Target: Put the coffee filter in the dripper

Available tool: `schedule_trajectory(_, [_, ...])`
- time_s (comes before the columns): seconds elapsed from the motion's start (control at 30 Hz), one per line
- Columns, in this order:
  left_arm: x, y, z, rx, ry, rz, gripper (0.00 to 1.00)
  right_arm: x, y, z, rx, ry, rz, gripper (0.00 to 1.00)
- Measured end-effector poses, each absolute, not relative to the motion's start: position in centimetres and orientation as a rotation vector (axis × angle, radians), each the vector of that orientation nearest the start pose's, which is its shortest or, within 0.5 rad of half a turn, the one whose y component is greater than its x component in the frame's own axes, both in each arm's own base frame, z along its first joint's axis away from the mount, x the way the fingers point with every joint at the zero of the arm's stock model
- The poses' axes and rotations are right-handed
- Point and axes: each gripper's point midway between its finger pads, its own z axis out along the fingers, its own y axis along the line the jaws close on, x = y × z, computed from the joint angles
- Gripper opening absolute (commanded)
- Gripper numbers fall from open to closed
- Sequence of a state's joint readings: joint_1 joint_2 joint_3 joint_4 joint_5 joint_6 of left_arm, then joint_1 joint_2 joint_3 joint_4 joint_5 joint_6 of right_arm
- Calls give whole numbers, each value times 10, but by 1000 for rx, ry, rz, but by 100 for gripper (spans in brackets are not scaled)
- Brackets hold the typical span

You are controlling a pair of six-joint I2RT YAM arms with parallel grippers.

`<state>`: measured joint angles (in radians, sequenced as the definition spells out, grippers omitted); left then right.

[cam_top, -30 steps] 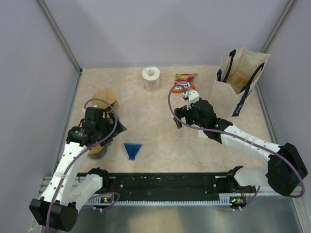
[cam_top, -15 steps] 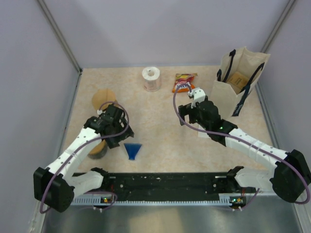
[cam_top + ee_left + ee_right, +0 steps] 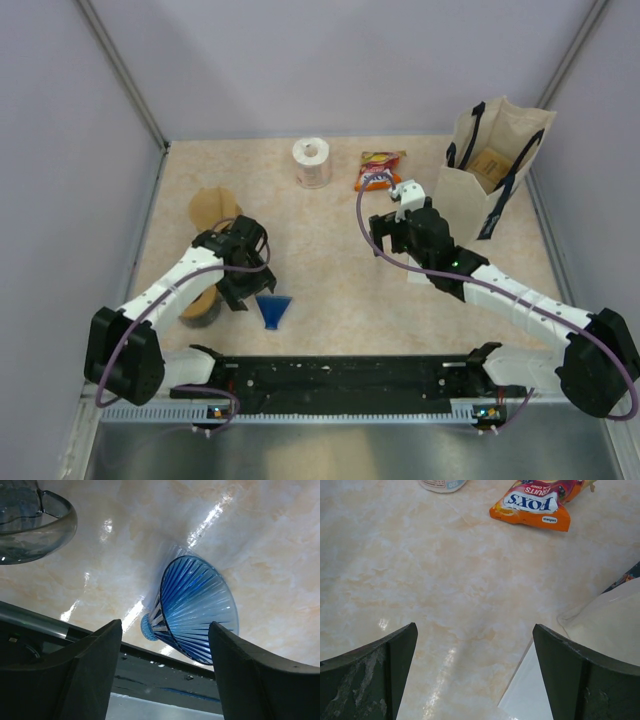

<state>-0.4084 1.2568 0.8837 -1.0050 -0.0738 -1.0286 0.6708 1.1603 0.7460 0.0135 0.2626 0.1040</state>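
Observation:
The blue ribbed dripper (image 3: pixel 272 308) lies on its side near the table's front edge; in the left wrist view the dripper (image 3: pixel 197 611) has its wide mouth turned away to the right. My left gripper (image 3: pixel 248 292) hovers just left of it, open, its fingers (image 3: pixel 95 670) framing the dripper without touching it. The brown coffee filter (image 3: pixel 212 205) lies flat at the back left, apart from both grippers. My right gripper (image 3: pixel 385 232) hangs wide open over bare tabletop, and the right gripper (image 3: pixel 474 626) has nothing between its jaws.
A glass carafe (image 3: pixel 30 525) stands left of the dripper, under the left arm (image 3: pixel 170 290). A paper roll (image 3: pixel 312 163) and an orange candy bag (image 3: pixel 535 502) lie at the back. A beige tote bag (image 3: pixel 490 160) stands at the back right.
My left arm has swung right and forward from over the carafe to beside the dripper, and its jaws have narrowed a little. The right arm shifted slightly right, still wide open.

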Motion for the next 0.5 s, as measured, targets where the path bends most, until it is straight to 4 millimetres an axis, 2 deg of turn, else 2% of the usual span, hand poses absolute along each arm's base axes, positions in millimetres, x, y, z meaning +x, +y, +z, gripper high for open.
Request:
schedule_trajectory(0.17, [185,-104,72,-945,2823,-59,65,318,197,178,-382,1926,236,99])
schedule_trajectory(0.33, [186,-104,66,-965,2830,-36,44,318,197,178,-383,1925,235,99])
schedule_trajectory(0.4, [188,-104,64,-973,2827,-30,31,318,197,178,-383,1925,235,99])
schedule_trajectory(0.5, [189,-104,63,-979,2822,-27,21,318,197,178,-383,1926,235,99])
